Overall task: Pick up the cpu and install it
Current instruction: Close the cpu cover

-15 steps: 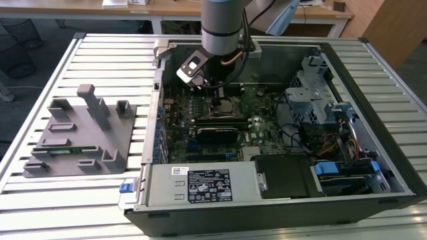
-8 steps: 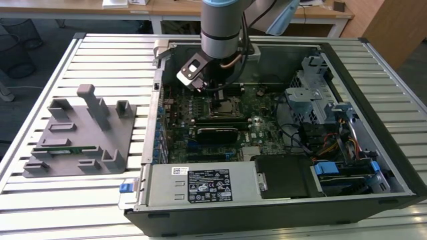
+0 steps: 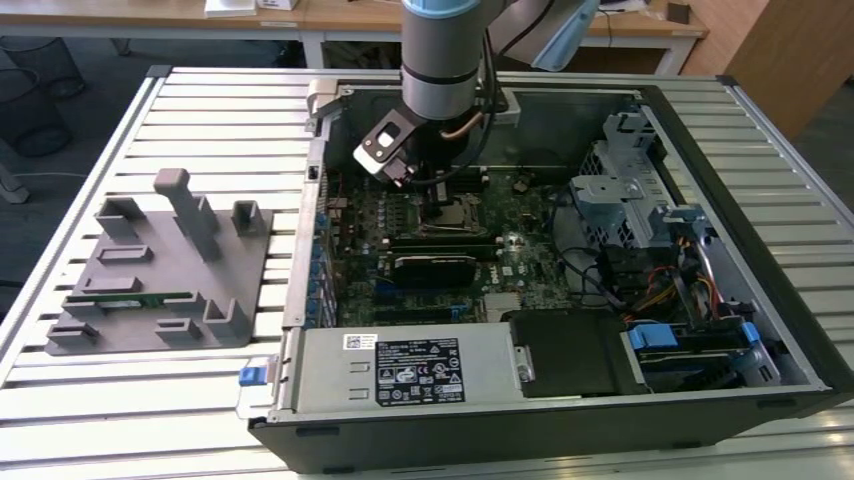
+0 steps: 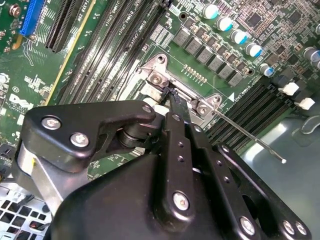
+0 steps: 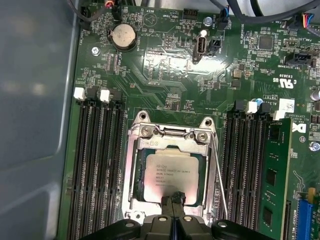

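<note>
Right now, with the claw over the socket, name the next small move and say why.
Probably raise the claw straight up a little. Its tips are shut together at the edge of the cpu, which looks seated flat inside the socket frame, so lifting should clear it without nudging it.

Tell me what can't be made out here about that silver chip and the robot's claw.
- The cpu: in the first wrist view the gripper covers its near edge, so whether it sits fully flat in the socket is unclear.
- In the second wrist view the gripper's black body hides the chip.
- In the exterior view the arm partly blocks the socket.
- Whether the closed fingertips touch the chip cannot be told.
</note>
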### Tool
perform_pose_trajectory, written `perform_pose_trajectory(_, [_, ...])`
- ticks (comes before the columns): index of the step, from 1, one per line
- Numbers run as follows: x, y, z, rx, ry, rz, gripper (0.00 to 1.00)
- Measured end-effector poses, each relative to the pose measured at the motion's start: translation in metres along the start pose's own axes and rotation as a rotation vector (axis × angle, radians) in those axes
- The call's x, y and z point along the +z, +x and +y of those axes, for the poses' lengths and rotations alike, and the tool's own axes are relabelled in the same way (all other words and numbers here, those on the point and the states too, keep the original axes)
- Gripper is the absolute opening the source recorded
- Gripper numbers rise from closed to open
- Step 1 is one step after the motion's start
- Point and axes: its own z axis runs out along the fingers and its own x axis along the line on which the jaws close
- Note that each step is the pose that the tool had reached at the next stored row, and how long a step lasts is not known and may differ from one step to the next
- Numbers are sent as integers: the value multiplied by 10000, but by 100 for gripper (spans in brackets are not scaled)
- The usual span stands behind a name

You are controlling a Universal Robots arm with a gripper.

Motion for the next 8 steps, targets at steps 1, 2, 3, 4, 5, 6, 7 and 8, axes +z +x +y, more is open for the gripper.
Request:
perform_pose_trajectory(1, [1,0,0,0,1,-3,11])
perform_pose_trajectory(2, [2,0,0,0,1,-6,11])
perform_pose_trajectory(3, [3,0,0,0,1,-5,11])
perform_pose_trajectory(4, [4,0,0,1,0,-4,11])
perform_pose_trajectory(5, [5,0,4,1,0,-4,11])
perform_pose_trajectory(6, [6,0,10,1,0,-4,11])
perform_pose_trajectory(7, [8,-1,19,1,-1,-3,11])
perform_pose_trajectory(8, [10,-2,28,0,-1,-3,11])
